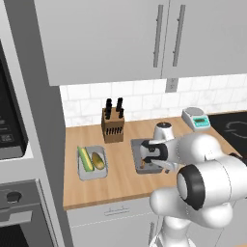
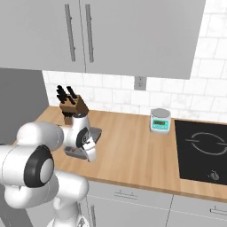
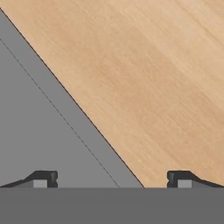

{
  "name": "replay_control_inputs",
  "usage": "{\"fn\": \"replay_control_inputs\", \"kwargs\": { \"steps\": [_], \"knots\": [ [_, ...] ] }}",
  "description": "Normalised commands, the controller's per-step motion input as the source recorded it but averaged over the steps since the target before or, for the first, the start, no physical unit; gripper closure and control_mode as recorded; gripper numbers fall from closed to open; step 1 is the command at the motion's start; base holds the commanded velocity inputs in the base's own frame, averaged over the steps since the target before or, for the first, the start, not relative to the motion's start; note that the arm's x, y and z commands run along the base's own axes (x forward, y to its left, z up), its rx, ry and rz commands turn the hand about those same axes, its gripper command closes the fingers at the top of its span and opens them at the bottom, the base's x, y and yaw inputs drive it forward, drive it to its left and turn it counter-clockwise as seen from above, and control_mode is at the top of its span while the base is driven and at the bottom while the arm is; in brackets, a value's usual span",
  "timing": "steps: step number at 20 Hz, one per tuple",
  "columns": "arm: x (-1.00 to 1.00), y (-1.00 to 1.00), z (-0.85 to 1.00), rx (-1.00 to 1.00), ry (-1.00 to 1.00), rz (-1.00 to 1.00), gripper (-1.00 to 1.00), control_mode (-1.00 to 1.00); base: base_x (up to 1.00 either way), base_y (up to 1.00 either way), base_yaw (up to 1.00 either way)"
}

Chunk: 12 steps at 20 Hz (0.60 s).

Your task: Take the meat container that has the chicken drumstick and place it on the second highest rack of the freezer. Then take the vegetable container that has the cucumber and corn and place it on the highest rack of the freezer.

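The grey meat container (image 1: 137,148) lies on the wooden counter, and my hand covers most of it; the chicken drumstick is partly hidden behind the hand. My gripper (image 3: 111,179) is open and points down at the container's edge. One fingertip (image 3: 43,178) is over the grey tray (image 3: 43,131) and the other is over bare wood, with nothing between them. From the right, the hand stands on the container (image 2: 95,131). To its left, the vegetable container (image 1: 82,172) holds the cucumber and corn (image 1: 91,160) side by side. The freezer is out of view.
A knife block (image 1: 113,126) stands at the back behind the containers. A small scale (image 2: 160,120) sits by the wall, and a black cooktop (image 2: 201,150) lies to the right. A wall oven (image 1: 9,144) is at the far left. Upper cabinets (image 1: 106,38) hang overhead.
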Motion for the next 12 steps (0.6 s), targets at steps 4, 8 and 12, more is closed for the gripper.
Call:
{"fn": "replay_control_inputs", "kwargs": {
  "steps": [4, 8, 12],
  "knots": [
    [-0.26, 0.09, 0.00, 0.00, 0.03, -0.06, -1.00, -1.00, 0.00, 0.00, 0.00],
    [-0.30, 0.11, 0.00, 0.00, 0.06, -0.07, -1.00, -1.00, 0.00, 0.00, 0.00],
    [-0.16, 0.18, -0.03, -0.01, 0.10, -0.10, -1.00, -1.00, 0.00, 0.00, 0.00]
  ]
}}
